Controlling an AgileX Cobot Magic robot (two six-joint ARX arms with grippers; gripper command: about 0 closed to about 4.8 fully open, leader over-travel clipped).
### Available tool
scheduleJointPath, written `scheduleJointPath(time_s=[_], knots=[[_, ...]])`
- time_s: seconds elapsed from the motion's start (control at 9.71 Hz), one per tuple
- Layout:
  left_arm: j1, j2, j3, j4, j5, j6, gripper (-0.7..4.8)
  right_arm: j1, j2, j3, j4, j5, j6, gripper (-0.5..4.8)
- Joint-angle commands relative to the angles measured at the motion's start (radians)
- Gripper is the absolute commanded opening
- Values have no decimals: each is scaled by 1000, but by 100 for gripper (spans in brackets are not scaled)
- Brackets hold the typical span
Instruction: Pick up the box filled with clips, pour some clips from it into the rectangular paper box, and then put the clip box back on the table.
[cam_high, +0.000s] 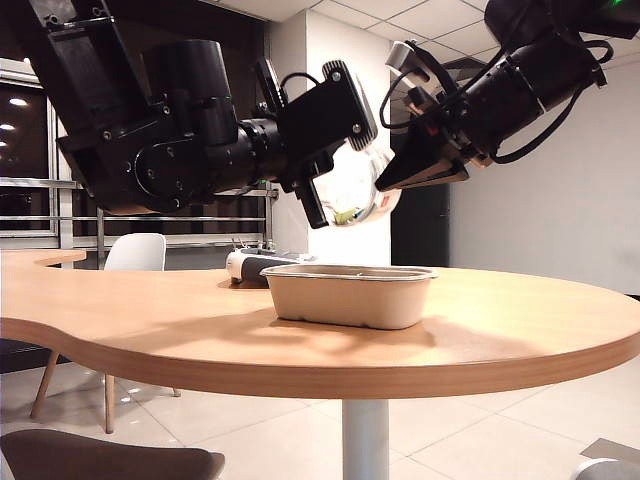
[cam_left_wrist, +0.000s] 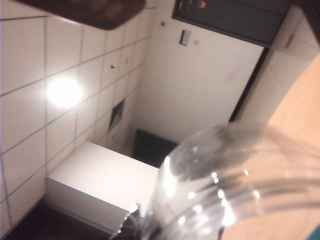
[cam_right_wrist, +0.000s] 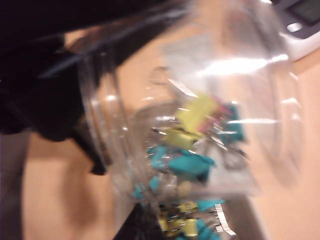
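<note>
I've got the short round clear plastic jar (cam_high: 358, 190) tipped above the beige moulded-pulp oblong tray (cam_high: 350, 295) near the light-wood table's (cam_high: 520, 335) front edge, left gripper (cam_high: 322, 195) clamped on its slick, light wall, right gripper (cam_high: 425, 165) shut beside it, colourful clips (cam_right_wrist: 192, 145) shifting.

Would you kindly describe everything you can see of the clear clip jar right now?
The clip jar is a round, clear plastic container with a ribbed rim, held tilted in the air above the beige paper tray, between the two arms. The left tool is shut on it; the right tool is shut close beside it. Yellow, teal and pink clips are piled inside. In the exterior view it looks pale and washed out.
</note>
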Motion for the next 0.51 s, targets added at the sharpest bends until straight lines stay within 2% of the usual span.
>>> scheduleJointPath(time_s=[0.1, 0.21, 0.31, 0.51], knots=[[-40, -9, 3, 98, -73, -8, -5, 6, -20, 5, -52, 243, -5, 0], [-34, -12, 3, 104, -101, -55, -6, 6, -24, 4, -62, 287, -5, 0], [-21, -26, 3, 102, -177, -157, -6, 2, -35, 5, -60, 347, -6, 0], [-10, -45, 5, 37, -281, -222, -6, -3, -57, 6, -35, 340, 1, 0]])
